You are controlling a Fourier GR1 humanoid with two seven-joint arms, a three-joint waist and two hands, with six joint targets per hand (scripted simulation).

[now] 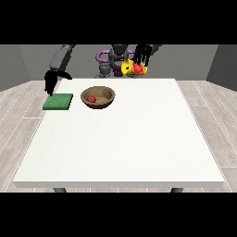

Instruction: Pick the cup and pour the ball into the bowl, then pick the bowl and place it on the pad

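Front view: white table (139, 148) filling most of the frame, robot small at the far edge. Near the far left of the tabletop, a flat green pad (58, 102), lying square on the surface. Just beside it to the right, apart from it, a brown wooden bowl (98, 97) standing upright, with the red ball (91, 98) resting inside, left of centre.

At the view's right, the hand at the view's right (141, 54) raised above the table's far edge, black fingers curled round a yellow cup (133, 68); cup tipped over on its side, red patch showing, held in the air well right of the bowl.

At the view's left, the hand at the view's left (52, 79) hanging just above the pad's far edge, fingers pointing downward and relaxed, holding nothing; touching the pad or not, cannot tell.
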